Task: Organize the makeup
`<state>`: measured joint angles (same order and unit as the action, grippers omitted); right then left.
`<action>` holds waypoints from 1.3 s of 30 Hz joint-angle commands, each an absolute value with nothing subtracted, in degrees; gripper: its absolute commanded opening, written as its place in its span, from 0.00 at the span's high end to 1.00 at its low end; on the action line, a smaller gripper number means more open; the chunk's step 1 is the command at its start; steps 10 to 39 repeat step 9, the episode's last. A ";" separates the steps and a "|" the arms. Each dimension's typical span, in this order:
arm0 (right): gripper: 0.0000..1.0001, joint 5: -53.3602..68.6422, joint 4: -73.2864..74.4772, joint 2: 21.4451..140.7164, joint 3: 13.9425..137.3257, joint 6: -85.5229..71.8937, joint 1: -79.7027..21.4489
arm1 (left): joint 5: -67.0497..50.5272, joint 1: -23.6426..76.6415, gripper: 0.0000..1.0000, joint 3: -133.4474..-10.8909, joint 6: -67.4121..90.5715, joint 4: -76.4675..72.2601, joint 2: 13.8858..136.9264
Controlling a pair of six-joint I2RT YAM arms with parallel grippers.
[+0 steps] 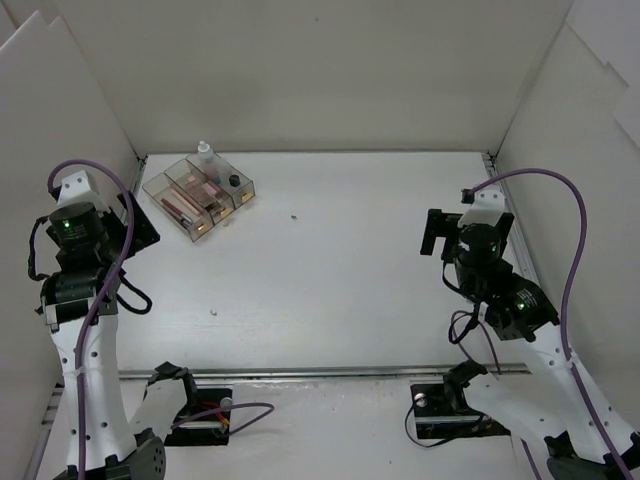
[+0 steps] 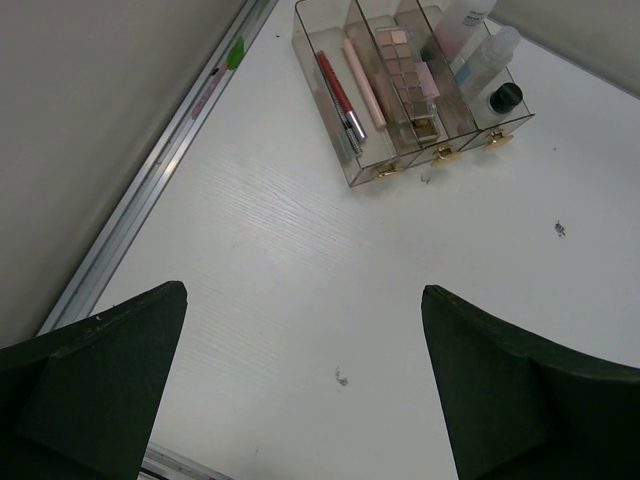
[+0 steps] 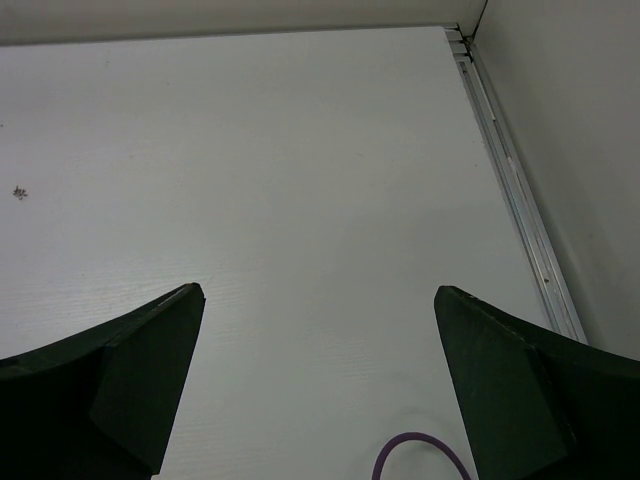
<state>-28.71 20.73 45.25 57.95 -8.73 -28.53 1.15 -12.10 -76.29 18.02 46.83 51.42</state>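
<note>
All the makeup I see lies in a clear compartmented box (image 1: 198, 198) at the table's far left. In the left wrist view the box (image 2: 322, 45) holds a red pencil (image 2: 335, 90), a pink pencil (image 2: 362, 95), a brown-tan eyeshadow palette (image 2: 408, 78), a small clear bottle (image 2: 487, 60), a black cap (image 2: 506, 97) and a white-pink-teal bottle (image 2: 462, 25). My left gripper (image 1: 140, 225) (image 2: 305, 290) hovers open over bare table, nearer than the box, with nothing between its fingers. My right gripper (image 1: 436, 232) (image 3: 320, 290) is open and empty at the right side.
White walls close in the table on three sides. A metal rail (image 2: 150, 210) runs along the left edge and another rail (image 3: 515, 190) along the right. A purple cable loop (image 3: 420, 455) hangs under the right gripper. Small dark specks (image 2: 341, 377) dot the white tabletop.
</note>
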 commanded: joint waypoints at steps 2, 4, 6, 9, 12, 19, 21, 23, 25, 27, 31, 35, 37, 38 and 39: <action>0.02 -30.23 16.44 44.74 58.62 -8.17 -28.21 | 3.34 -11.95 0.01 -78.75 17.67 45.88 51.07; 0.02 -30.41 16.44 44.74 58.71 -8.17 -28.04 | 3.43 -11.95 0.01 -78.31 17.84 45.88 50.71; 0.02 -30.50 16.35 44.82 58.71 -8.09 -28.21 | 3.43 -11.95 0.01 -78.05 17.93 45.79 50.63; 0.02 -30.85 16.26 45.26 59.15 -7.82 -28.21 | 3.69 -11.95 0.00 -77.78 18.19 45.79 50.62; 0.02 -30.85 16.26 45.26 59.15 -7.82 -28.21 | 3.69 -11.95 0.00 -77.78 18.19 45.79 50.62; 0.02 -30.85 16.26 45.26 59.15 -7.82 -28.21 | 3.69 -11.95 0.00 -77.78 18.19 45.79 50.62; 0.02 -30.85 16.26 45.26 59.15 -7.82 -28.21 | 3.69 -11.95 0.00 -77.78 18.19 45.79 50.62; 0.02 -30.85 16.26 45.26 59.15 -7.82 -28.21 | 3.69 -11.95 0.00 -77.78 18.19 45.79 50.62; 0.02 -30.85 16.26 45.26 59.15 -7.82 -28.21 | 3.69 -11.95 0.00 -77.78 18.19 45.79 50.62; 0.02 -30.85 16.26 45.26 59.15 -7.82 -28.21 | 3.69 -11.95 0.00 -77.78 18.19 45.79 50.62; 0.02 -30.85 16.26 45.26 59.15 -7.82 -28.21 | 3.69 -11.95 0.00 -77.78 18.19 45.79 50.62; 0.02 -30.85 16.26 45.26 59.15 -7.82 -28.21 | 3.69 -11.95 0.00 -77.78 18.19 45.79 50.62; 0.02 -30.85 16.26 45.26 59.15 -7.82 -28.21 | 3.69 -11.95 0.00 -77.78 18.19 45.79 50.62; 0.02 -30.85 16.26 45.26 59.15 -7.82 -28.21 | 3.69 -11.95 0.00 -77.78 18.19 45.79 50.62; 0.02 -30.85 16.26 45.26 59.15 -7.82 -28.21 | 3.69 -11.95 0.00 -77.78 18.19 45.79 50.62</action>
